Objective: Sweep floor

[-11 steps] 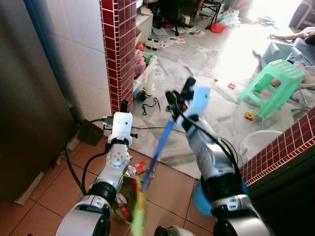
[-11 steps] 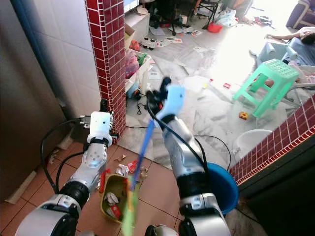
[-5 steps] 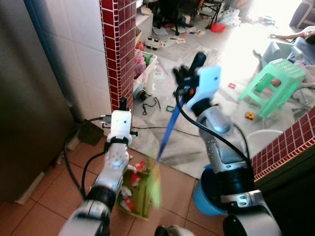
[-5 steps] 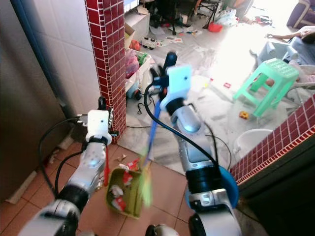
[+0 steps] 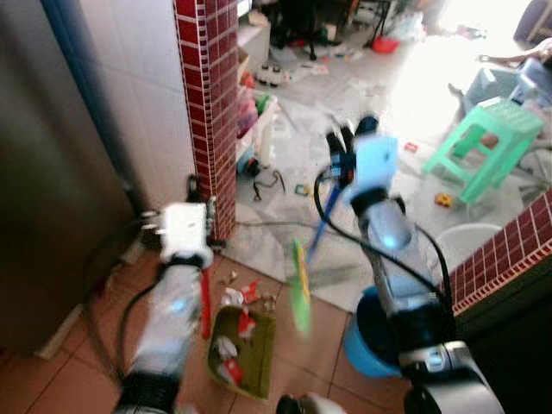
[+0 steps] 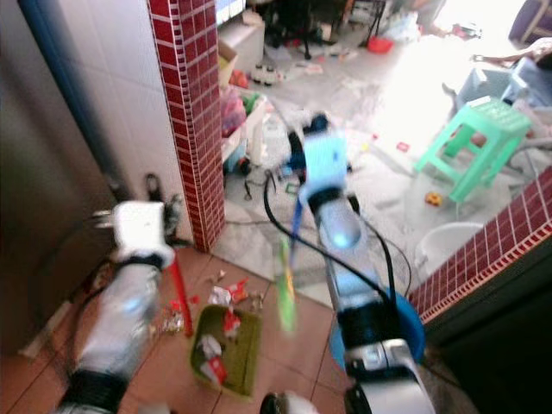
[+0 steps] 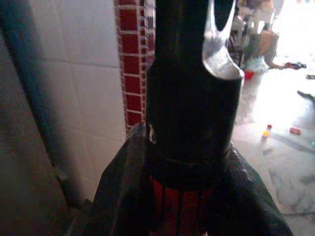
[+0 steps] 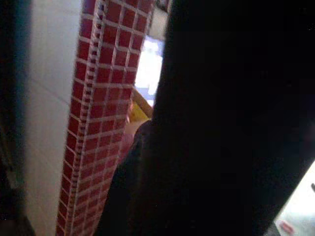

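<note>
While the right claw [image 5: 343,148] grips it, the broom [image 5: 301,274] hangs below.

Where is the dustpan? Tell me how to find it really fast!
Find the tall red brick pillar and look at the orange tile floor at its foot. The dustpan lies there, between the robot's two arms. It is the olive-green tray with a red handle and bits of red and white rubbish inside, unlike the round blue bucket nearby.

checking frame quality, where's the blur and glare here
Eye views: left arm and green broom head smeared by motion, sunlit floor blown out. Left wrist view: sharp up close, bright behind. Right wrist view: mostly dark.
</note>
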Controlling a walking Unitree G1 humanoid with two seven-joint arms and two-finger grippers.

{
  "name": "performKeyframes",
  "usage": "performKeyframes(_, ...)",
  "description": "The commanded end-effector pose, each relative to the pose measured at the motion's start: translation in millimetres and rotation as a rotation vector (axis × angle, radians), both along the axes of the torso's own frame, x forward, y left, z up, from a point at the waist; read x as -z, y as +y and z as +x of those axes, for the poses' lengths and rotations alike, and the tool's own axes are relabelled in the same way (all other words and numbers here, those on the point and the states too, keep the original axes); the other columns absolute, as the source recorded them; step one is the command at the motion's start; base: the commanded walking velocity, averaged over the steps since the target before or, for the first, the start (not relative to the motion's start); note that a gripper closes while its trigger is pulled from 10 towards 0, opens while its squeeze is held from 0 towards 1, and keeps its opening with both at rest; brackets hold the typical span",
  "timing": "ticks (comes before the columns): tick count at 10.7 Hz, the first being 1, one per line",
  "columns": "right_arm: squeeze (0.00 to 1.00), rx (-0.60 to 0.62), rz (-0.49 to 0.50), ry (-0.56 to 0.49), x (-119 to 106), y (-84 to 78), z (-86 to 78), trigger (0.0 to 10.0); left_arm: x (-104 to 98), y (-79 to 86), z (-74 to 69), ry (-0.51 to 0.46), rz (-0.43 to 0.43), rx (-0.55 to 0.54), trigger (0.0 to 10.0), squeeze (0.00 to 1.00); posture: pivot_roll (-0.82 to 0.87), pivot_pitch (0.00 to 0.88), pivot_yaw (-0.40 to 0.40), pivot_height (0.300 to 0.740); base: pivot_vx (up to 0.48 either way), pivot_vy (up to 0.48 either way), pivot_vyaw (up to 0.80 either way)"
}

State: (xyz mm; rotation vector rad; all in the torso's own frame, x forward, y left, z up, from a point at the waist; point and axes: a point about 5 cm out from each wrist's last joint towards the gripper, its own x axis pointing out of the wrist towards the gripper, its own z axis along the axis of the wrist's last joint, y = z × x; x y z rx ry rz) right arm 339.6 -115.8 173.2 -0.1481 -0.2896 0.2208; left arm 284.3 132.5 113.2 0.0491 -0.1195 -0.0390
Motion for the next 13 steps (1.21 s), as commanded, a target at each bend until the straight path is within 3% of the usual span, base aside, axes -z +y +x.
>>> performKeyframes(1, 0.0, 0.056, 0.006, 0.022, 3, -9.6, 1.3, 10.0, -21, -2.5, -2.2, -0.063, -0.035, 0.036, 10.0, 0.0, -0.02, 0.0, -0.061, 0.74, 0.0, 0.0, 0.0)
performKeyframes(2, 0.0, 0.105, -0.002, 0.073, 14, -15.9, 1.0, 10.0, -25, -1.3, -9.6, -0.055, -0.051, 0.054, 10.0, 0.0, -0.02, 0.0, -0.065, 0.74, 0.0, 0.0, 0.0)
performKeyframes(3, 0.0, 0.125, 0.004, 0.082, 19, -18.1, -0.5, 10.0, -26, 3.2, -17.0, -0.053, -0.01, 0.026, 10.0, 0.0, -0.02, 0.0, -0.066, 0.74, 0.0, 0.0, 0.0)
performKeyframes(6, 0.0, 0.123, 0.042, 0.096, 21, -14.7, -3.8, 10.0, -19, 7.0, -28.4, 0.022, 0.029, 0.025, 10.0, 0.0, -0.01, 0.0, -0.074, 0.74, 0.0, 0.0, 0.0)
performKeyframes(10, 0.0, 0.123, 0.043, 0.118, 23, -16.9, -2.0, 10.0, -17, 1.5, -30.4, 0.063, 0.019, 0.066, 10.0, 0.0, -0.02, 0.0, -0.069, 0.74, 0.0, 0.0, -0.8)
performKeyframes(13, 0.0, 0.107, 0.043, 0.129, 26, -14.1, -2.2, 10.0, -18, -1.0, -29.6, 0.066, 0.015, 0.079, 10.0, 0.0, -0.02, 0.0, -0.073, 0.74, 0.0, 0.309, -0.8)
